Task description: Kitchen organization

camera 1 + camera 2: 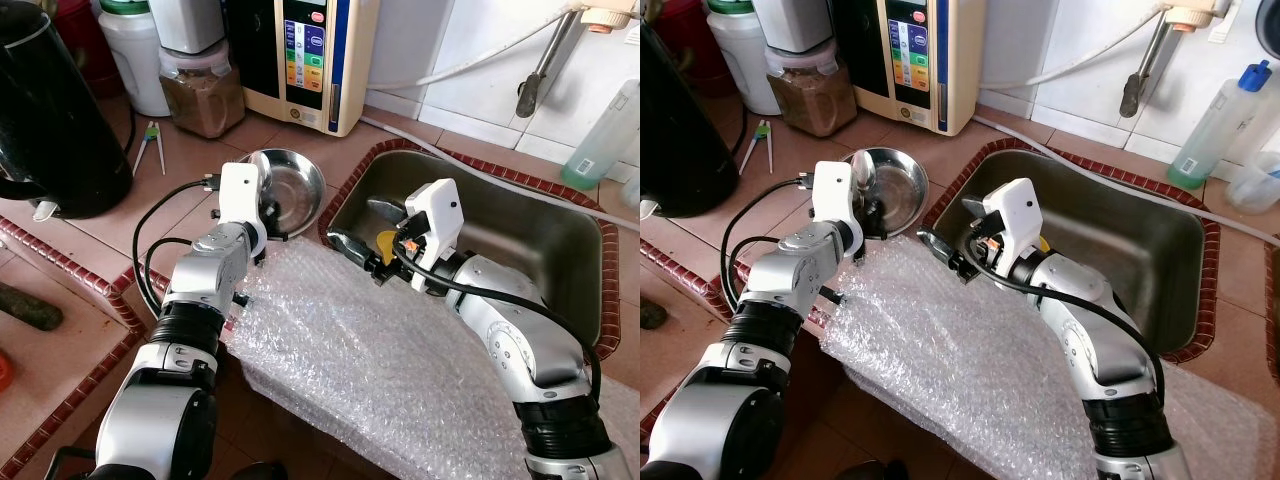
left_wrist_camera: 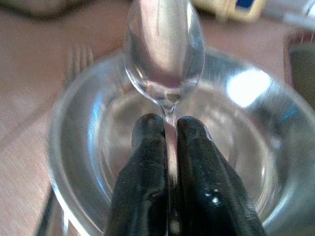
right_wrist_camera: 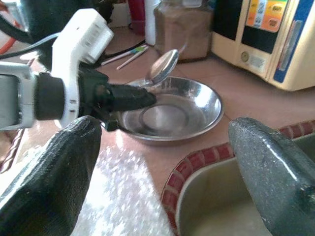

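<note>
The left end effector (image 3: 135, 97), clamped on a spoon (image 2: 164, 49) above the steel bowl (image 1: 300, 190) at the sink's (image 1: 560, 250) nine o'clock, seems mid-lift; next, raise it and carry it right, while the right end effector (image 3: 162, 162) hovers spread, empty.

A home kitchen. A tiled worktop (image 1: 90, 240) with a red brick-pattern edging holds a steel sink (image 1: 520, 250) sunk into it, with a tap (image 1: 545, 60) on the white-tiled wall (image 1: 1090, 50) behind. Along the back stand a wall-side water purifier (image 1: 315, 55) with coloured buttons, a jar (image 1: 200, 90) of brown powder, a white canister (image 1: 130, 50) and a black kettle (image 1: 50, 110). A steel bowl (image 1: 295, 185) sits just beside the sink, a soap bottle (image 1: 1215, 115) stands past it, and bubble wrap (image 1: 400, 370) is spread across the front of the worktop.
</note>
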### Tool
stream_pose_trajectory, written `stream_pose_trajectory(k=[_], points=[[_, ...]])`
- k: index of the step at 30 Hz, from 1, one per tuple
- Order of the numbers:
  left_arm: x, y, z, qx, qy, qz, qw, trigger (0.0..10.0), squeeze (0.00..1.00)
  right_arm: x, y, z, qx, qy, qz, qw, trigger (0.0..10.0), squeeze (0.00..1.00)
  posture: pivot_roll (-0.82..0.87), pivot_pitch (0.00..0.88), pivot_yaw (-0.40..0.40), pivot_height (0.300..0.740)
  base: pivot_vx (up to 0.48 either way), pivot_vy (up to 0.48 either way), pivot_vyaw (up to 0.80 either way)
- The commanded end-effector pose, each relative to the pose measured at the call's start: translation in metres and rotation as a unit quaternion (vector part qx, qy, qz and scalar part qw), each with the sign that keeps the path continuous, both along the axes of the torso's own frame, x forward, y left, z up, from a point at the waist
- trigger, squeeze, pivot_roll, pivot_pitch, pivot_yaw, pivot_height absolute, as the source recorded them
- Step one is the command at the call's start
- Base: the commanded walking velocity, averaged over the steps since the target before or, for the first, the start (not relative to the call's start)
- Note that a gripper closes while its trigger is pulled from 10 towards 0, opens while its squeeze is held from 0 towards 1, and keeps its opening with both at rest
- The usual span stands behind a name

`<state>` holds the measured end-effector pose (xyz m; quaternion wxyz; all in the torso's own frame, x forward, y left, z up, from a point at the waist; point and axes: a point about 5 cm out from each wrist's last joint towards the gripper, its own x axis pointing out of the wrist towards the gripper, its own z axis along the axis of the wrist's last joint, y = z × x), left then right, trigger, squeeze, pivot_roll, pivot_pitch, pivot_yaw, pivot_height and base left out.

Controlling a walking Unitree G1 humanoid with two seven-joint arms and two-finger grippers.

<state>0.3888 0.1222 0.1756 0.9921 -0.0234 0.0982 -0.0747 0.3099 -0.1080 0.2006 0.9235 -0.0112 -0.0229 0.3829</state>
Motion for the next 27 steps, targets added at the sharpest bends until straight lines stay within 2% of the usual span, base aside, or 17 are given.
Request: stream_pose_trajectory(k=[1, 3, 6, 8, 9, 12, 13, 14, 16, 17, 18, 20, 24, 27], points=[[0.000, -0.002, 0.010, -0.004, -0.030, 0.000, 1.000, 0.0, 0.00, 0.003, -0.003, 0.005, 0.004, -0.011, -0.014, 1.000, 10.0, 0.00, -0.06, 0.084, 0.001, 0.740, 0.000, 0.000, 0.00], [-0.002, -0.008, 0.018, -0.022, -0.062, -0.009, 0.998, 0.0, 0.00, 0.007, -0.006, 0.006, 0.012, -0.015, -0.035, 0.999, 10.0, 0.00, -0.06, 0.086, 0.000, 0.740, 0.000, 0.000, 0.00], [-0.002, -0.010, 0.021, -0.010, -0.076, -0.012, 0.997, 0.0, 0.00, 0.010, -0.007, 0.008, 0.020, -0.019, -0.048, 0.998, 10.0, 0.00, -0.06, 0.086, 0.000, 0.740, 0.000, 0.000, 0.00], [-0.005, -0.019, 0.030, -0.010, -0.118, -0.045, 0.992, 0.0, 0.00, 0.014, -0.010, 0.014, 0.044, -0.021, -0.070, 0.996, 10.0, 0.00, -0.06, 0.088, -0.002, 0.740, 0.000, 0.000, 0.00], [-0.005, -0.019, 0.030, -0.010, -0.118, -0.045, 0.992, 0.0, 0.00, 0.014, -0.010, 0.014, 0.044, -0.021, -0.070, 0.996, 10.0, 0.00, -0.06, 0.088, -0.002, 0.740, 0.000, 0.000, 0.00], [-0.013, -0.039, 0.041, -0.029, -0.160, -0.119, 0.980, 0.0, 0.00, 0.022, -0.016, 0.024, 0.108, -0.018, -0.100, 0.989, 10.0, 0.00, -0.06, 0.088, -0.006, 0.740, 0.000, 0.000, 0.00], [-0.015, -0.044, 0.041, -0.035, -0.164, -0.137, 0.976, 0.0, 0.00, 0.023, -0.018, 0.028, 0.128, -0.016, -0.106, 0.986, 10.0, 0.00, -0.06, 0.088, -0.006, 0.740, 0.000, 0.000, 0.00], [-0.015, -0.044, 0.041, -0.035, -0.164, -0.137, 0.976, 0.0, 0.00, 0.023, -0.018, 0.028, 0.128, -0.016, -0.106, 0.986, 10.0, 0.00, -0.06, 0.088, -0.006, 0.740, 0.000, 0.000, 0.00], [-0.024, -0.058, 0.042, -0.045, -0.176, -0.191, 0.965, 0.0, 0.00, 0.027, -0.021, 0.037, 0.181, -0.012, -0.118, 0.976, 10.0, 0.00, -0.06, 0.087, -0.008, 0.740, 0.000, 0.000, 0.00], [-0.024, -0.058, 0.042, -0.045, -0.176, -0.191, 0.965, 0.0, 0.00, 0.027, -0.021, 0.037, 0.181, -0.012, -0.118, 0.976, 10.0, 0.00, -0.06, 0.087, -0.008, 0.740, 0.000, 0.000, 0.00], [-0.028, -0.063, 0.043, -0.050, -0.181, -0.209, 0.960, 0.0, 0.00, 0.029, -0.022, 0.039, 0.199, -0.010, -0.124, 0.972, 10.0, 0.00, -0.06, 0.087, -0.008, 0.740, 0.000, 0.000, 0.00], [-0.028, -0.063, 0.043, -0.050, -0.181, -0.209, 0.960, 0.0, 0.00, 0.029, -0.022, 0.039, 0.199, -0.010, -0.124, 0.972, 10.0, 0.00, -0.06, 0.087, -0.008, 0.740, 0.000, 0.000, 0.00], [-0.040, -0.080, 0.040, -0.063, -0.184, -0.260, 0.946, 0.0, 0.00, 0.032, -0.023, 0.043, 0.226, -0.003, -0.131, 0.965, 10.0, 0.00, -0.07, 0.087, -0.011, 0.740, 0.000, 0.000, 0.00], [-0.049, -0.092, 0.036, -0.052, -0.187, -0.290, 0.937, 0.0, 0.00, 0.035, -0.021, 0.042, 0.240, 0.007, -0.143, 0.960, 10.0, 0.00, -0.07, 0.087, -0.014, 0.740, 0.000, 0.000, 0.00]])
